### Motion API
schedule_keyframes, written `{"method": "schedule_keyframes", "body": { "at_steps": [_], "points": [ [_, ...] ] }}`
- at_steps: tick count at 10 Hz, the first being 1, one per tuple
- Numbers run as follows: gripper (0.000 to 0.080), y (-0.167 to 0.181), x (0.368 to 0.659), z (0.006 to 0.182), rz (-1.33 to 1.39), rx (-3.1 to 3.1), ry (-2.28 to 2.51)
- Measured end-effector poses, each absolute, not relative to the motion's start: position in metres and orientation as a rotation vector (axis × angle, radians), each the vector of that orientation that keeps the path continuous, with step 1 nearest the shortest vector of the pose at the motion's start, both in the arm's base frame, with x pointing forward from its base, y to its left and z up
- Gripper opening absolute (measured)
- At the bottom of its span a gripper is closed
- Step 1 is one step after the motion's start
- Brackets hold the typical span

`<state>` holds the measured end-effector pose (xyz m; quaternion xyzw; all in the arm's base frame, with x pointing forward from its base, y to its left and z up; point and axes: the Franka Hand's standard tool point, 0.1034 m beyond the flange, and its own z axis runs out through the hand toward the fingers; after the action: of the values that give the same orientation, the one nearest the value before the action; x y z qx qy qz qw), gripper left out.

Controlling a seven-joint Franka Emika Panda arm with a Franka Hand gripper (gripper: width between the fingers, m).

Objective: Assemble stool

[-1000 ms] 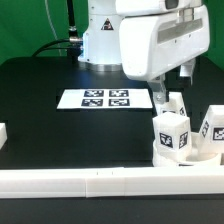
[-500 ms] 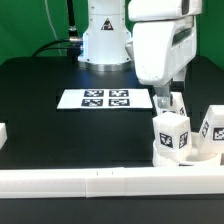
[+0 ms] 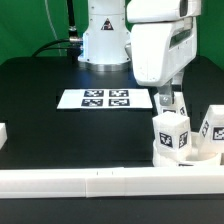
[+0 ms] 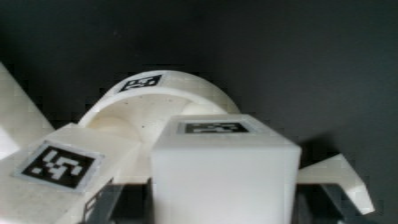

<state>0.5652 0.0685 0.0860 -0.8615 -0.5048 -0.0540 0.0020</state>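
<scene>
White tagged leg [image 4: 217, 160] sits clamped in the pincer [image 4: 221, 196]; no readable writing, only square tags.

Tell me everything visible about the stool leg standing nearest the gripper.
The leg is a stubby white block, plastic-looking, with black-and-white square tags on its sides. It stands upright on the round seat near the exterior view's right, behind the front rail. The gripper is closed on it.

We see the marker board [image 3: 107, 98] lying on the table [image 3: 60, 130], with the legs [image 3: 172, 132] standing upright on the seat [image 3: 160, 155] toward the exterior view's right.
</scene>
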Motion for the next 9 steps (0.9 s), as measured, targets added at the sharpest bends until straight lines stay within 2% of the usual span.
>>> {"method": "schedule_keyframes", "body": {
  "at_steps": [5, 9],
  "points": [
    [0.0334, 0.0685, 0.5650, 0.0857, -0.166, -2.873, -1.212],
    [0.0334, 0.0758, 0.5628, 0.0848, -0.151, -3.050, -0.511]
  ]
}}
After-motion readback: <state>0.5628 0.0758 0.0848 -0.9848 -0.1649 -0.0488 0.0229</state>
